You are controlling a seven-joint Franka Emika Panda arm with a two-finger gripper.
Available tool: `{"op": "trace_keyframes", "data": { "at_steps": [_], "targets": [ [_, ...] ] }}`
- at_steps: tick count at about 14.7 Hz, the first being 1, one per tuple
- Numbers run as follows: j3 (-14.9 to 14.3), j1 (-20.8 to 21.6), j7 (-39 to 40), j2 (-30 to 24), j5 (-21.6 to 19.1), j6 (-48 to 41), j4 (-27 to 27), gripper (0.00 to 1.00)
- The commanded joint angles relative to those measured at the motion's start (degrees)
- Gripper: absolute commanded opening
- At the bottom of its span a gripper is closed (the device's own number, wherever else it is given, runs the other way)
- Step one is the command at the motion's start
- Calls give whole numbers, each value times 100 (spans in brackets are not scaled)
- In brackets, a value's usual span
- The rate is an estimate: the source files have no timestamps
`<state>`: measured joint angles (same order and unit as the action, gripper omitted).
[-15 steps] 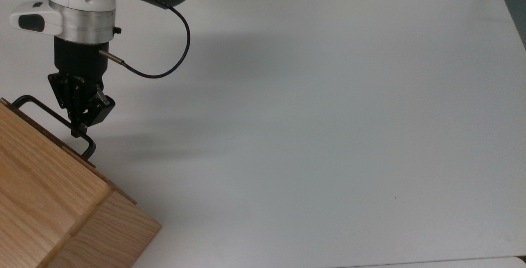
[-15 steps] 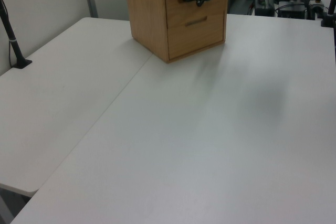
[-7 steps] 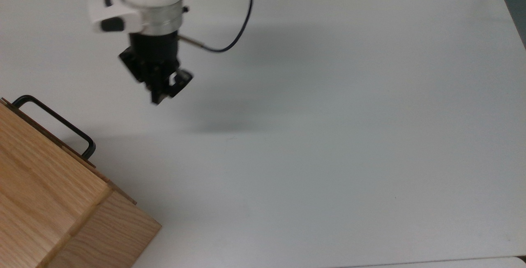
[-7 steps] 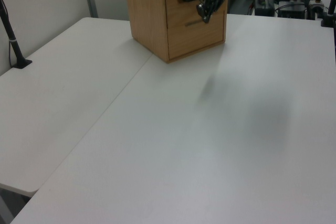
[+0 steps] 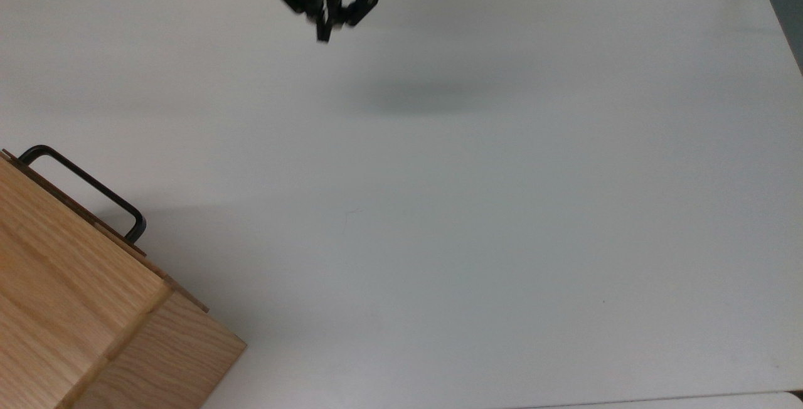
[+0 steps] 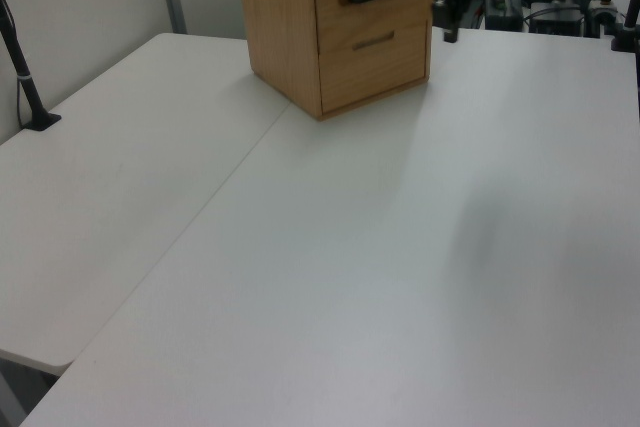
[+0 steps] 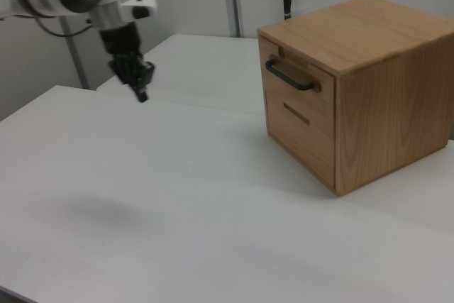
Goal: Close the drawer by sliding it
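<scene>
Gripper (image 7: 141, 94) up in the air, fingers pressed together, far from drawer (image 7: 298, 84); drawer pushed flush into cabinet (image 7: 383, 83), wide bare table (image 5: 477, 208) between

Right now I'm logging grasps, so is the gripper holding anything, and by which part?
Nothing is held. The gripper hangs in the air above the table, well apart from the drawer and its black handle.

Drawer (image 7: 298, 81) sits flush in cabinet (image 7: 369, 90), black handle (image 7: 289, 76) proud. End effector (image 7: 140, 94) hangs above white surface (image 7: 177, 196), well apart from cabinet.
</scene>
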<state>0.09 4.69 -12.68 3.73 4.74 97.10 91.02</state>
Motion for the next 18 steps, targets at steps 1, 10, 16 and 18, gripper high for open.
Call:
{"op": "trace_keyframes", "data": {
  "at_steps": [1,10,16,18],
  "targets": [
    [-62,199,301,-680,-87,-94,803,3],
    [-71,207,328,-663,-69,-208,742,100],
    [-71,225,257,-663,-69,-209,742,100],
    [-71,225,248,-663,-78,-217,742,100]
  ]
}}
